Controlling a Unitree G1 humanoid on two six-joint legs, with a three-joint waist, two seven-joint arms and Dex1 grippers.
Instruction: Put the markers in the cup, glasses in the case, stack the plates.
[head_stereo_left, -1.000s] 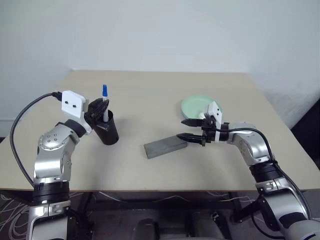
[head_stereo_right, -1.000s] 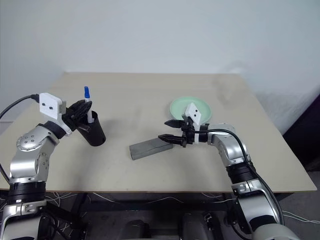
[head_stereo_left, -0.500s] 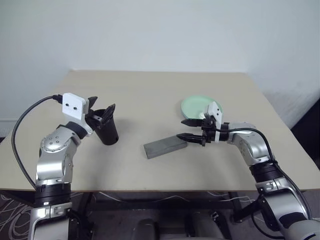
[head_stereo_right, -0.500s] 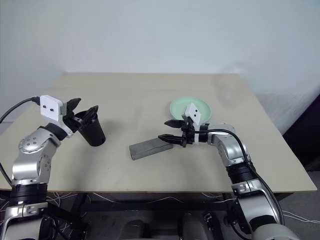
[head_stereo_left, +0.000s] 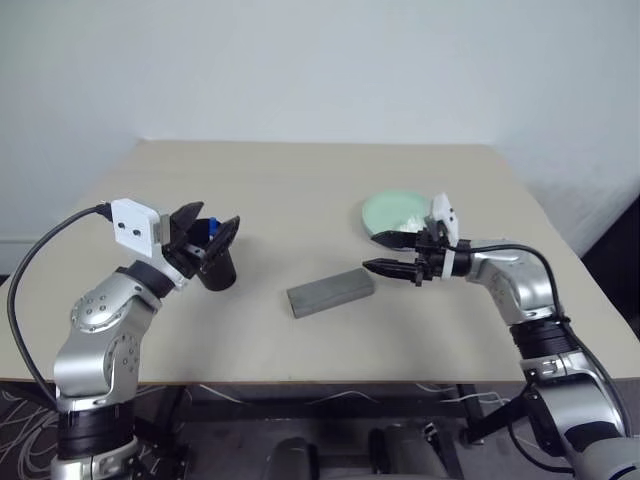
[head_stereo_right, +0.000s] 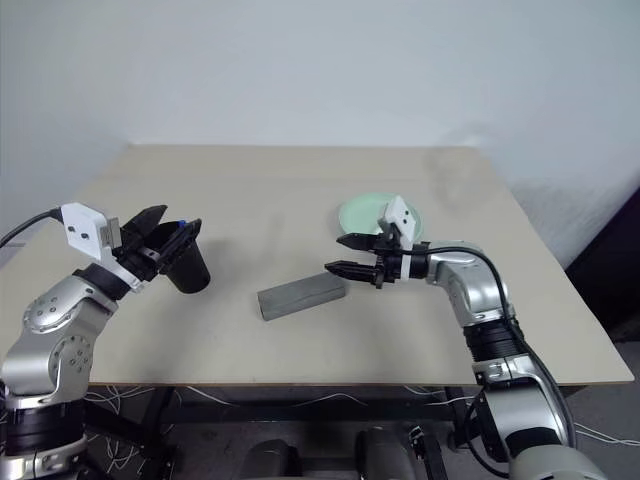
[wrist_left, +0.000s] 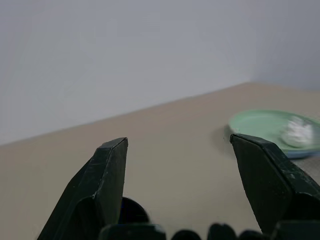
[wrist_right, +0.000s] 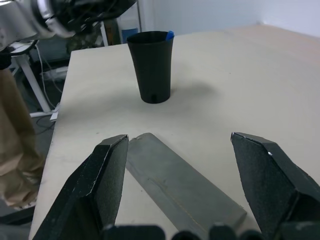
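Observation:
The black cup (head_stereo_left: 216, 268) stands on the table's left side. A marker's blue cap (head_stereo_left: 211, 228) peeks over its rim. My left gripper (head_stereo_left: 207, 226) is open and empty, its fingers level with the rim on the near-left side. The grey case (head_stereo_left: 330, 291) lies shut at mid-table. My right gripper (head_stereo_left: 371, 252) is open and empty just right of the case's end, pointing left. Behind it lies the mint green plate (head_stereo_left: 388, 209); a light blue rim (wrist_left: 300, 152) shows under its edge. The glasses are out of view.
A small white wad of tissue (head_stereo_left: 411, 221) lies on the green plate. The tan table (head_stereo_left: 300, 190) has bare room at the back and between the cup and the case. A white wall stands behind it.
My left gripper opened and let go of the blue-capped marker, which dropped into the cup. The left hand then drew back towards me. The right gripper shifted slightly right, off the case's end.

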